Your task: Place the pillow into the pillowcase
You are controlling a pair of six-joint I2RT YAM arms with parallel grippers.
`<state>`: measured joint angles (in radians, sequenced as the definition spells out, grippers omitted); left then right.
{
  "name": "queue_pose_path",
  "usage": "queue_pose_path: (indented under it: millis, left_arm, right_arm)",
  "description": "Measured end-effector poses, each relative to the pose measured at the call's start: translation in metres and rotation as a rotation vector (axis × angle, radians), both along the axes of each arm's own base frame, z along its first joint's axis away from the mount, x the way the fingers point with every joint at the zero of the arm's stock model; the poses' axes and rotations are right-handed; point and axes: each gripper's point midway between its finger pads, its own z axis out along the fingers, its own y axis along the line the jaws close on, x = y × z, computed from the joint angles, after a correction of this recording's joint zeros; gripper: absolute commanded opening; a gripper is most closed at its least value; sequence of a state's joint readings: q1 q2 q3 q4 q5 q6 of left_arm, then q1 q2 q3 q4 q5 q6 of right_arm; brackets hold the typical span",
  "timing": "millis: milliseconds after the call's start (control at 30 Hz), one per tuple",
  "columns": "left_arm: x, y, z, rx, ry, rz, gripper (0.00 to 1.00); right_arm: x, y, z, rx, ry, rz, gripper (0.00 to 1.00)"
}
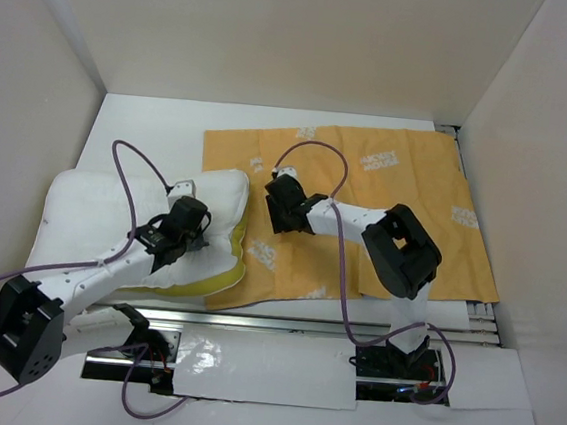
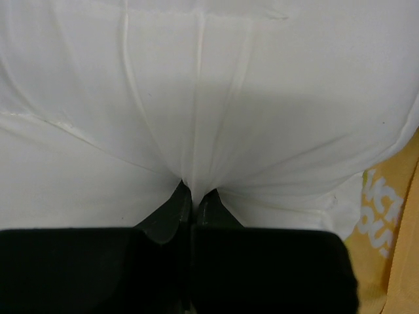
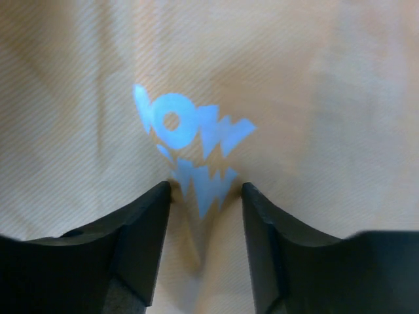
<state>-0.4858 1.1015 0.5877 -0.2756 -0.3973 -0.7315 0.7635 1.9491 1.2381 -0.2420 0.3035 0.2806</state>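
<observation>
The white pillow [image 1: 102, 220] lies at the left of the table, its yellow edge [image 1: 219, 279] showing at the near right corner, which overlaps the pillowcase. My left gripper [image 1: 186, 231] is shut on a pinch of the pillow [image 2: 196, 98], and creases radiate from its tips [image 2: 194, 193]. The mustard-orange pillowcase [image 1: 395, 203] with white logos lies flat to the right. My right gripper [image 1: 278, 212] presses down on the pillowcase near its left end. In the right wrist view its jaws [image 3: 206, 190] stand apart, and a small ridge of pillowcase cloth [image 3: 314, 98] rises between them below a printed logo [image 3: 190, 127].
White walls enclose the table on the left, back and right. A metal rail [image 1: 273, 324] and white sheeting run along the near edge by the arm bases. A strip of orange pillowcase [image 2: 386, 216] shows at the right of the left wrist view.
</observation>
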Motion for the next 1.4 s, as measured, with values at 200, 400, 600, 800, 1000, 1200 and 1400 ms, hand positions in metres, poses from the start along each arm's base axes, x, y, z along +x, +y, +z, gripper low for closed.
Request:
queue_pose_path:
  millis: [200, 400, 600, 800, 1000, 1200, 1400]
  left_arm:
    - [0.002, 0.001, -0.006, 0.009, 0.012, 0.014, 0.0]
    - [0.002, 0.001, -0.005, 0.008, 0.01, 0.019, 0.0]
    - [0.002, 0.002, -0.003, 0.014, 0.01, 0.017, 0.0]
    - [0.001, -0.002, 0.004, 0.06, -0.006, -0.019, 0.0]
    - [-0.008, -0.014, 0.033, 0.147, -0.084, -0.151, 0.0]
    - [0.003, -0.036, 0.073, 0.159, -0.186, -0.292, 0.0]
    - [0.008, -0.048, 0.073, 0.193, -0.173, -0.353, 0.0]
  right_arm:
    - [0.005, -0.019, 0.0, -0.031, -0.008, -0.066, 0.03]
    - [0.002, -0.021, 0.01, -0.016, -0.012, -0.072, 0.0]
    - [0.001, -0.009, 0.058, 0.071, -0.065, -0.031, 0.0]
    - [-0.003, 0.012, 0.105, 0.188, -0.113, 0.051, 0.0]
    - [-0.006, 0.023, 0.115, 0.228, -0.107, 0.107, 0.0]
    - [-0.012, 0.023, 0.142, 0.271, -0.144, 0.146, 0.0]
    - [-0.016, 0.022, 0.178, 0.335, -0.205, 0.162, 0.0]
